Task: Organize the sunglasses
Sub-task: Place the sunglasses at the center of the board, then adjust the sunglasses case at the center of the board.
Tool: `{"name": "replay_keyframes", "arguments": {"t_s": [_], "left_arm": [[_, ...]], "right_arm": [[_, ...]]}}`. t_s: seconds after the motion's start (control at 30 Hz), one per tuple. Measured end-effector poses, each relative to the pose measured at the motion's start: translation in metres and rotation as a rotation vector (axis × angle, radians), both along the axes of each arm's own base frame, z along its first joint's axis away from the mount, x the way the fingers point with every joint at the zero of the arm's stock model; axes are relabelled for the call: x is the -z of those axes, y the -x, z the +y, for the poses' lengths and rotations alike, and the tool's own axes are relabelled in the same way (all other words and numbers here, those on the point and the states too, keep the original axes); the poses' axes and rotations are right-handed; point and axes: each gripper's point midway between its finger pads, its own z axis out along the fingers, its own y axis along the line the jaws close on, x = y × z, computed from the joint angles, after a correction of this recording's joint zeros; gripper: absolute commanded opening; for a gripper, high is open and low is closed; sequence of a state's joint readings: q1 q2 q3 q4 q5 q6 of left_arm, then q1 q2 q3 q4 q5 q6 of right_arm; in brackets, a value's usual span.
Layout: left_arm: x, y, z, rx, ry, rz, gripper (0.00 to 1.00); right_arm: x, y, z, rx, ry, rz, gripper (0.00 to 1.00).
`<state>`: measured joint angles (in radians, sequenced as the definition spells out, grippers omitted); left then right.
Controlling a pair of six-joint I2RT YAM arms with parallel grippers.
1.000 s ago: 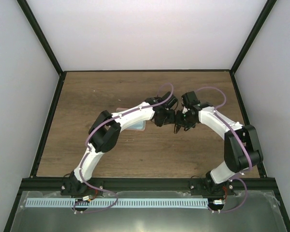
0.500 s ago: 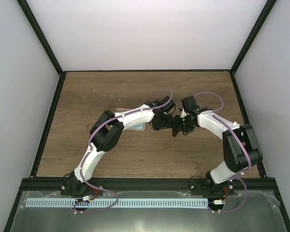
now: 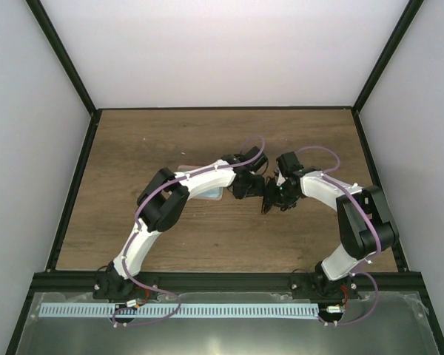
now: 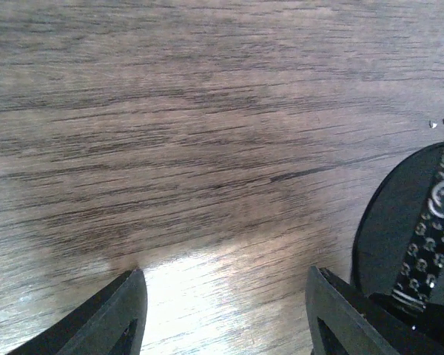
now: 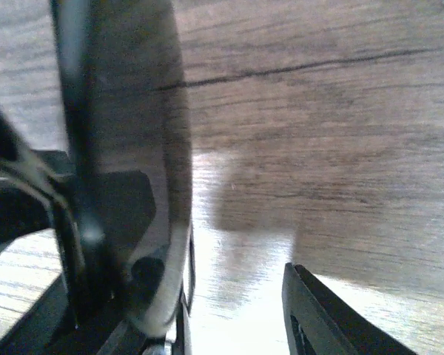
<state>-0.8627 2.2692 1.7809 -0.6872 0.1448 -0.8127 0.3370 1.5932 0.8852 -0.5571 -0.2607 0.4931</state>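
Observation:
The sunglasses [image 5: 126,148] stand on edge on the wooden table, one dark lens filling the left of the right wrist view. My right gripper [image 5: 237,318] is open: its left finger is hidden behind the lens, and its right finger [image 5: 318,318] stands clear with bare wood between. In the left wrist view the sunglasses [image 4: 399,214] show at the right edge, a silver-patterned temple crossing the lens. My left gripper [image 4: 226,296] is open over bare wood, its right finger [image 4: 340,310] beside the lens. From above, both grippers [image 3: 266,191] meet mid-table and hide the glasses.
A light blue glasses case with a pink rim [image 3: 207,194] lies partly under the left forearm. Black frame rails [image 3: 74,177] border the wooden table [image 3: 170,140] left, right and back, with white walls behind. Both arms arch inward from their bases at the near edge.
My right gripper has gone from shut to open, and its wrist has edged slightly nearer. The left arm has barely moved and its jaws stay as they were.

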Motion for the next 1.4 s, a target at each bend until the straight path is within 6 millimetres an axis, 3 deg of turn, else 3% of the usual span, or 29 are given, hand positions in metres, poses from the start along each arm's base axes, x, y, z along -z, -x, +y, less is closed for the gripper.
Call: {"name": "replay_keyframes", "arguments": {"t_s": [0.37, 0.7, 0.8, 0.9, 1.0, 1.07, 1.17, 1.23, 1.33, 1.4], "left_arm": [[0.0, 0.0, -0.001, 0.01, 0.005, -0.004, 0.6], [-0.002, -0.004, 0.001, 0.017, -0.015, -0.03, 0.6], [-0.01, -0.012, 0.005, 0.03, -0.051, -0.077, 0.72], [-0.031, -0.026, 0.018, 0.038, -0.096, -0.16, 0.85], [-0.068, -0.052, 0.045, 0.013, -0.121, -0.247, 0.94], [-0.096, -0.076, 0.076, -0.038, -0.127, -0.3, 0.97], [-0.14, -0.124, 0.156, -0.176, -0.16, -0.407, 0.98], [-0.156, -0.144, 0.214, -0.271, -0.214, -0.455, 0.98], [-0.156, -0.158, 0.273, -0.358, -0.292, -0.467, 0.99], [-0.138, -0.159, 0.294, -0.371, -0.339, -0.448, 0.99]], "right_arm": [[-0.003, 0.01, -0.011, 0.005, 0.054, -0.003, 0.51], [-0.023, 0.012, -0.022, 0.029, 0.095, -0.053, 0.44], [-0.025, 0.012, -0.021, 0.035, 0.087, -0.054, 0.39], [-0.025, 0.012, -0.021, 0.043, 0.081, -0.05, 0.38], [-0.03, 0.012, -0.019, 0.04, 0.068, -0.06, 0.38], [-0.036, 0.011, -0.017, 0.035, 0.06, -0.072, 0.38], [-0.048, 0.002, -0.01, 0.021, 0.043, -0.108, 0.39], [-0.055, -0.004, -0.006, 0.012, 0.03, -0.13, 0.39], [-0.059, -0.008, -0.001, 0.004, 0.01, -0.144, 0.39], [-0.059, -0.008, 0.001, 0.0, 0.0, -0.14, 0.4]]}}
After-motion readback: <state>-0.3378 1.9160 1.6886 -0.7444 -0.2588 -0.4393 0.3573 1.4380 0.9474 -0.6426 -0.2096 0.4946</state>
